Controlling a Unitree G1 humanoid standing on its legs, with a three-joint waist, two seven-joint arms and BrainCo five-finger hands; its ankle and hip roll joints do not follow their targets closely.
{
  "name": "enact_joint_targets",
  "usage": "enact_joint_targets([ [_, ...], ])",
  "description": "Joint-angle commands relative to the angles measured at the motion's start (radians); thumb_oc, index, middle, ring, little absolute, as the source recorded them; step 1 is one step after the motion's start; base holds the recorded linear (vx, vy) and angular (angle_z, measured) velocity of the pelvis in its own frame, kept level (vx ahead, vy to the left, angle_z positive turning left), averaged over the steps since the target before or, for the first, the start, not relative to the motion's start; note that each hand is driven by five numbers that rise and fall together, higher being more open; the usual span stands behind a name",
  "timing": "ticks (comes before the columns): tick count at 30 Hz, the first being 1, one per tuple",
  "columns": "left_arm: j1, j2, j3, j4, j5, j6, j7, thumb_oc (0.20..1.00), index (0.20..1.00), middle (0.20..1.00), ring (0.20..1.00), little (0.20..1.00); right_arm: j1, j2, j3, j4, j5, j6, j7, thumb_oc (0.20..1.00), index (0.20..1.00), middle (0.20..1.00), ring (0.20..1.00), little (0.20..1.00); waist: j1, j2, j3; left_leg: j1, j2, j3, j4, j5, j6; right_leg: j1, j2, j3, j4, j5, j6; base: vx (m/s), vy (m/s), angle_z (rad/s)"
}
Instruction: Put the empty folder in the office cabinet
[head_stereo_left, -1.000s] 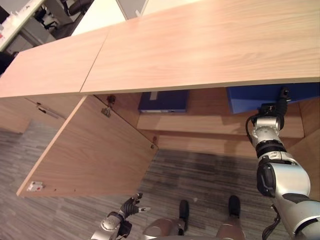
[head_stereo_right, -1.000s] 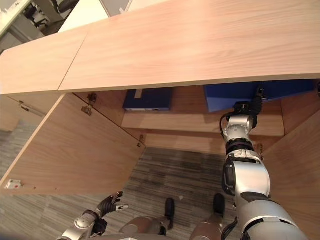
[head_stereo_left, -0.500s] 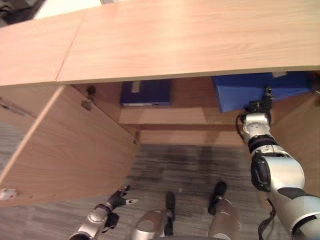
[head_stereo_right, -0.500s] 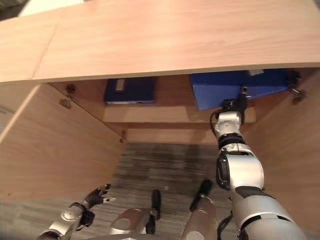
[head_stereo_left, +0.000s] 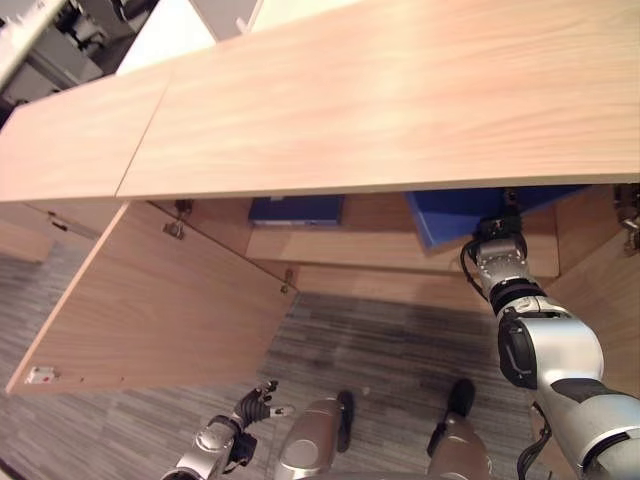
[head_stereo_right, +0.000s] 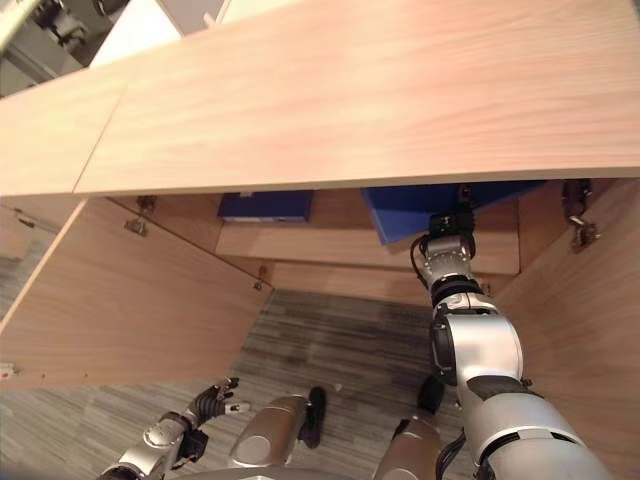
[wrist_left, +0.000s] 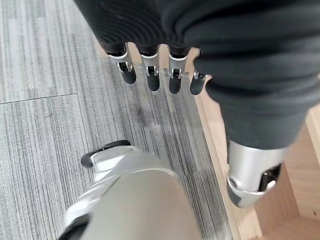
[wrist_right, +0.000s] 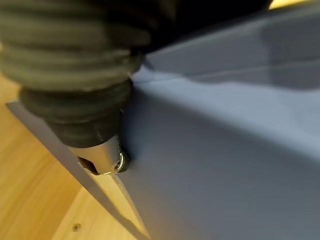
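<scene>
A bright blue folder (head_stereo_left: 447, 212) lies on the cabinet's shelf (head_stereo_left: 340, 245) at the right, mostly hidden under the wooden cabinet top (head_stereo_left: 380, 100). My right arm reaches in to it, and the hand is tucked under the top. In the right wrist view my right hand (wrist_right: 101, 154) has its thumb pressed on the folder's (wrist_right: 225, 165) face beside its edge, pinching it. My left hand (head_stereo_left: 256, 404) hangs low over the carpet, fingers (wrist_left: 151, 76) straight and holding nothing.
A darker blue folder (head_stereo_left: 296, 209) lies on the same shelf to the left. The left door (head_stereo_left: 170, 300) stands swung open over the grey carpet (head_stereo_left: 390, 340). The right door (head_stereo_right: 585, 300) is open beside my right arm.
The camera has shifted. My right arm has pushed farther in, and less of the bright blue folder shows below the cabinet top. The left hand stays low.
</scene>
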Motion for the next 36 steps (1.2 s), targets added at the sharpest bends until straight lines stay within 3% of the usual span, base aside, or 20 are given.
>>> enact_joint_targets([
  [1,-0.007,0.040,0.008,-0.001,-0.007,-0.001,0.009,1.000,1.000,1.000,1.000,1.000,-0.105,-0.209,-0.035,-0.080,0.018,-0.157,0.012,0.200,0.200,0.200,0.200,0.200,-0.040,-0.013,0.011,0.055,0.042,0.035,-0.324,-0.073,0.024,0.094,-0.009,-0.003,-0.097,-0.035,0.125,0.32,0.110,0.08],
  [4,0.002,0.018,-0.001,0.015,0.000,0.000,0.018,1.000,1.000,1.000,1.000,1.000,-0.077,-0.180,-0.019,-0.094,0.005,-0.144,0.018,0.200,0.200,0.200,0.200,0.200,-0.012,0.003,0.009,0.015,0.031,-0.011,-0.546,0.027,0.024,0.125,0.015,0.028,-0.096,-0.066,0.132,0.33,0.127,0.32],
  [6,0.009,0.010,0.000,0.026,-0.002,-0.001,0.024,1.000,1.000,1.000,1.000,1.000,-0.059,-0.171,-0.016,-0.091,0.001,-0.140,0.021,0.200,0.200,0.200,0.200,0.200,0.007,-0.006,0.013,-0.033,0.017,-0.024,-0.615,0.046,0.020,0.160,0.027,0.048,-0.085,-0.092,0.126,0.33,0.057,0.03],
  [10,0.028,0.014,0.008,0.036,0.009,0.000,0.029,1.000,1.000,1.000,1.000,1.000,-0.019,-0.119,-0.035,-0.089,0.005,-0.137,0.037,0.200,0.200,0.200,0.200,0.200,0.053,-0.025,-0.007,-0.045,0.021,-0.059,-0.619,0.065,0.021,0.227,0.058,0.111,-0.054,-0.160,0.134,0.41,0.085,-0.47],
  [12,0.031,0.019,0.011,0.036,0.014,0.003,0.028,1.000,1.000,1.000,1.000,1.000,0.002,-0.100,-0.042,-0.107,0.007,-0.141,0.039,0.200,0.200,0.200,0.200,0.200,0.062,-0.035,-0.016,-0.033,0.025,-0.058,-0.616,0.083,0.021,0.250,0.055,0.124,-0.064,-0.161,0.137,0.30,0.129,-1.29],
  [13,0.030,0.027,0.022,0.034,0.015,0.001,0.030,1.000,1.000,1.000,1.000,1.000,0.032,-0.080,-0.058,-0.140,0.014,-0.141,0.045,0.200,0.200,0.200,0.200,0.200,0.071,-0.056,-0.020,-0.021,0.017,-0.052,-0.609,0.099,0.034,0.278,0.035,0.144,-0.070,-0.163,0.147,0.32,0.180,-1.40],
  [16,0.024,0.047,0.026,0.027,0.024,0.000,0.024,1.000,1.000,1.000,1.000,1.000,0.056,-0.058,-0.070,-0.168,0.017,-0.143,0.051,0.200,0.200,0.200,0.200,0.200,0.080,-0.085,-0.026,-0.011,-0.008,-0.030,-0.603,0.084,0.059,0.282,0.004,0.158,-0.050,-0.159,0.165,0.26,0.188,-0.40],
  [18,0.006,0.087,0.039,-0.004,0.023,-0.005,0.026,1.000,1.000,1.000,1.000,1.000,0.050,-0.027,-0.061,-0.187,0.008,-0.140,0.055,0.200,0.200,0.200,0.200,0.200,0.076,-0.103,-0.020,0.021,-0.027,0.011,-0.601,0.046,0.095,0.222,-0.024,0.138,0.068,-0.103,0.187,0.15,0.259,-0.46],
  [21,0.011,0.123,0.075,-0.034,-0.010,-0.007,0.035,1.000,1.000,1.000,1.000,1.000,0.014,-0.011,-0.048,-0.168,0.001,-0.125,0.059,0.200,0.200,0.200,0.200,0.200,0.068,-0.089,-0.001,0.058,-0.011,0.059,-0.605,0.023,0.126,0.105,-0.048,0.100,0.269,-0.031,0.219,0.09,0.240,-0.65],
  [23,0.016,0.135,0.081,-0.042,-0.020,-0.011,0.038,1.000,1.000,1.000,1.000,1.000,0.000,-0.013,-0.048,-0.150,-0.008,-0.116,0.055,0.200,0.200,0.200,0.200,0.200,0.056,-0.080,0.007,0.092,-0.025,0.075,-0.617,0.003,0.137,0.064,-0.039,0.076,0.291,-0.023,0.218,0.10,0.212,-0.42],
  [27,0.000,0.139,0.086,-0.052,-0.039,-0.016,0.042,1.000,1.000,1.000,1.000,1.000,-0.017,-0.019,-0.048,-0.156,-0.001,-0.125,0.050,0.200,0.200,0.200,0.200,0.200,0.031,-0.068,0.024,0.121,-0.058,0.071,-0.626,-0.024,0.132,0.002,-0.018,0.056,0.113,-0.044,0.198,0.12,0.060,-0.07],
  [29,-0.003,0.139,0.075,-0.046,-0.030,-0.019,0.042,1.000,1.000,1.000,1.000,1.000,-0.011,-0.037,-0.049,-0.153,0.009,-0.133,0.042,0.200,0.200,0.200,0.200,0.200,0.019,-0.073,0.012,0.126,-0.074,0.052,-0.626,-0.047,0.128,0.022,-0.017,0.094,-0.009,-0.031,0.206,0.14,-0.042,-0.03],
  [32,-0.001,0.119,0.066,-0.048,-0.030,-0.024,0.034,1.000,1.000,1.000,1.000,1.000,-0.022,-0.078,-0.051,-0.130,0.007,-0.123,0.044,0.200,0.200,0.200,0.200,0.200,0.029,-0.069,-0.005,0.101,-0.100,0.051,-0.626,-0.040,0.128,0.045,-0.029,0.111,-0.081,0.040,0.209,0.01,0.013,0.54],
  [36,0.012,0.096,0.048,-0.058,-0.026,-0.020,0.024,1.000,1.000,1.000,1.000,1.000,-0.037,-0.099,-0.044,-0.097,-0.003,-0.118,0.041,0.200,0.200,0.200,0.200,0.200,0.041,-0.060,-0.022,0.092,-0.093,0.040,-0.626,-0.041,0.125,0.060,-0.026,0.100,-0.119,0.057,0.210,0.02,-0.067,0.13],
])
